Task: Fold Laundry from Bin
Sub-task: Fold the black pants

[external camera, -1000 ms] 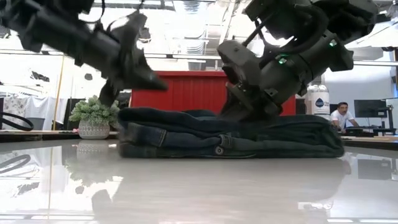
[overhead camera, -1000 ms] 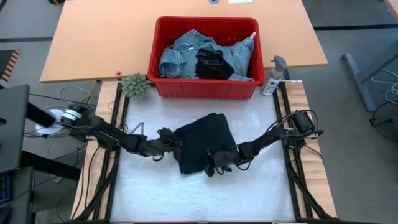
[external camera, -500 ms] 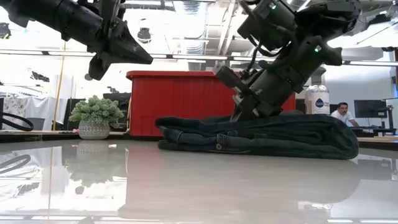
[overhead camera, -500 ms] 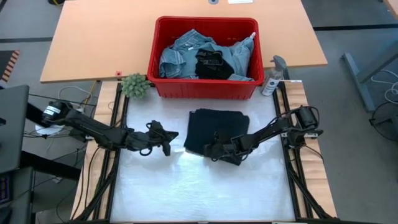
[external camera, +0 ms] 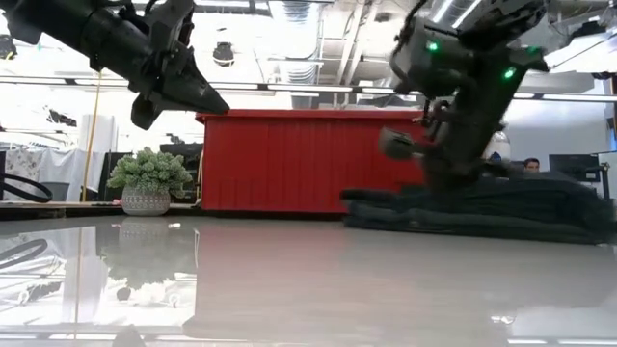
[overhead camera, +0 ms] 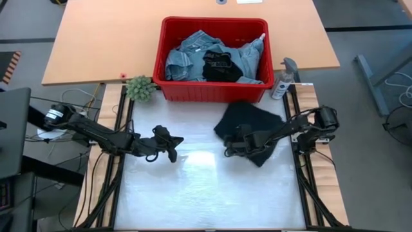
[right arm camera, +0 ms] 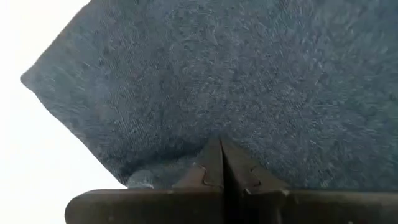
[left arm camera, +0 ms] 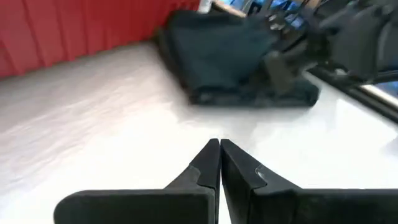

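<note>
White, glossy table surface [overhead camera: 193, 193] fills the near part of the scene, bare in front of both arms. On it, the left gripper [overhead camera: 172, 143] hangs above the middle-left of the work area, its arm stretched in low from the left edge and nearly level, pointing toward the right. In the left wrist view its two dark fingers [left arm camera: 208, 163] lie pressed together with nothing between them. The low view shows this gripper [external camera: 198, 92] lifted clear of the table.

Right of it, the right gripper [overhead camera: 229, 150] reaches in from the right edge, elbow bent near the rail, its tip down on the near-left edge of a folded dark garment [overhead camera: 254, 125]. The right wrist view shows its fingers [right arm camera: 214, 162] closed tight against each other and resting on the dark blue-grey cloth [right arm camera: 249, 81]; whether any fabric is pinched between them cannot be told. The garment lies flat on the table's right side, turned cornerwise, just in front of the bin.

Beyond it stands the red bin [overhead camera: 168, 38], holding light blue denim pieces [overhead camera: 187, 55] with a black garment [overhead camera: 221, 66] on top. A small green plant [overhead camera: 140, 88] sits at the bin's near-left corner, and a spray bottle [overhead camera: 283, 78] stands at its near-right corner.
</note>
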Controlling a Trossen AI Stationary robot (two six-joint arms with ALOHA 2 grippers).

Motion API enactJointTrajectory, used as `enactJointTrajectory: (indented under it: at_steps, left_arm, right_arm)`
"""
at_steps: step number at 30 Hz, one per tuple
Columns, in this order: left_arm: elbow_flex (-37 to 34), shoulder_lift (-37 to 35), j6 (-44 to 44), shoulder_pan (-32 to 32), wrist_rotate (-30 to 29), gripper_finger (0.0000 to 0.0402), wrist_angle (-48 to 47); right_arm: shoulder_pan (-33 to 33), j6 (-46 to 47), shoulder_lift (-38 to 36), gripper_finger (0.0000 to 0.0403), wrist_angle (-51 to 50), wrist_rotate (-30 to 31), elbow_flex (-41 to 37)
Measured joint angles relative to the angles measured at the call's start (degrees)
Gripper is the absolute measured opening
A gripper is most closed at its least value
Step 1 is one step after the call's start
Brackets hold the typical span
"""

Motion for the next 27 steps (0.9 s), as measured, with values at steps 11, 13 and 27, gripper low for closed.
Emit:
enactJointTrajectory:
  at_steps: [11,13,27]
  left_arm:
    - [0.0,0.0,1.9,0.9,0.3,0.0000,-1.5]
    - [0.0,0.0,2.9,0.9,0.3,0.0000,-1.5]
    - [0.0,0.0,2.0,0.9,0.5,0.0000,-1.4]
  right_arm:
    - [6.5,-6.5,-14.9,0.0014,-8.6,-0.8,2.8]
    - [9.8,-1.5,-14.5,0.0014,-8.7,-2.4,3.0]
    - [18.5,24.9,-6.0,0.0014,-34.0,-17.4,3.1]
